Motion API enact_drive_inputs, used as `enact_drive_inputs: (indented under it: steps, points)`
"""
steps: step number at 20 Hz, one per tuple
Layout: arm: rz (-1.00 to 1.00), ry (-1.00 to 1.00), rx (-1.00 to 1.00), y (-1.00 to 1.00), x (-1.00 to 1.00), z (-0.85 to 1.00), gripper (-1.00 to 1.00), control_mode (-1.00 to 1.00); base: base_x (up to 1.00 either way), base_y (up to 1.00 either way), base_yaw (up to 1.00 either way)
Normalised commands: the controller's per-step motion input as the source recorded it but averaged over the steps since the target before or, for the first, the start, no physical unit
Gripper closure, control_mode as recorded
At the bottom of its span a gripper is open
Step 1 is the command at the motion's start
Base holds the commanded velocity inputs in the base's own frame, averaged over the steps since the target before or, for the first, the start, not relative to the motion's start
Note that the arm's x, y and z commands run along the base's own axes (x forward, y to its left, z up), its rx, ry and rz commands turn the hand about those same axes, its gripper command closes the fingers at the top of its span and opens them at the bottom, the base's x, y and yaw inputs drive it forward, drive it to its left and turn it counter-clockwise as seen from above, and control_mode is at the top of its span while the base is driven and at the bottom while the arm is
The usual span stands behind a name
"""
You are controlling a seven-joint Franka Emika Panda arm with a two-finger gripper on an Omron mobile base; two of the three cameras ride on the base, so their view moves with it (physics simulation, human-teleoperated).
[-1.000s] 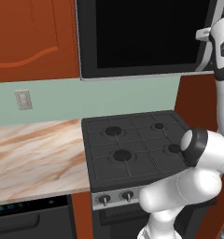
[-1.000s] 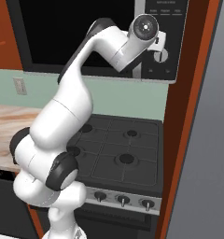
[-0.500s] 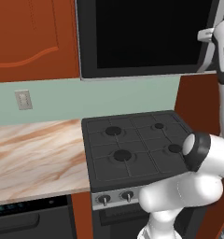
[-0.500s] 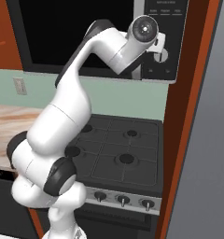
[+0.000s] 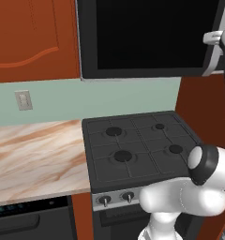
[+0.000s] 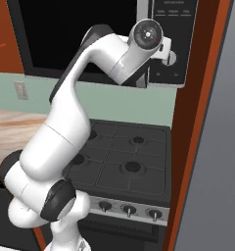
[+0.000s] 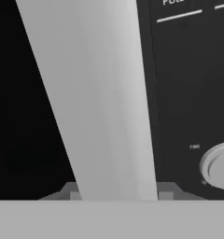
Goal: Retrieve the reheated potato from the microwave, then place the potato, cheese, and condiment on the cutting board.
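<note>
The wide microwave (image 5: 152, 37) with its black glass door and silver-grey frame hangs above the black gas stove (image 5: 140, 150), between the red-brown wooden cabinet (image 5: 34, 40) on one side and a red-brown panel on the other. Its door looks slightly ajar in both base views. From the right base view its dark control panel (image 6: 173, 44) carries one round white knob (image 6: 171, 58) and a few pale lines of lettering too small to read. Close up, a pale grey vertical handle bar (image 7: 104, 102) runs down the door's edge, with the glass to one side and the panel and knob (image 7: 217, 165) to the other.

The white arm reaches up to that handle; the gripper (image 7: 115, 196) sits right at the bar, its two dark tips either side of the bar's foot, jaws drawn narrow. Whether they truly clamp it I cannot tell.

Below, the stove shows four burners and five front knobs. Beside it lies one marbled beige countertop (image 5: 37, 157), and two pale wall plates on the green backsplash.
</note>
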Motion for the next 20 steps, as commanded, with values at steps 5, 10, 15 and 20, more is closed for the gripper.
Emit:
enact_drive_inputs:
  steps: [5,10,15,20]
  points:
    - [0.00,0.00,0.00,0.22,-0.40,0.11,1.00,-1.00,0.00,0.00,0.00]
    - [-0.01,0.00,0.00,0.17,-0.46,0.13,1.00,-1.00,0.00,0.00,0.00]
    - [-0.03,0.00,0.00,0.16,-0.53,0.09,1.00,-1.00,0.00,0.00,0.00]
    - [-0.07,0.00,0.00,0.13,-0.62,0.07,1.00,-1.00,0.00,0.00,0.00]
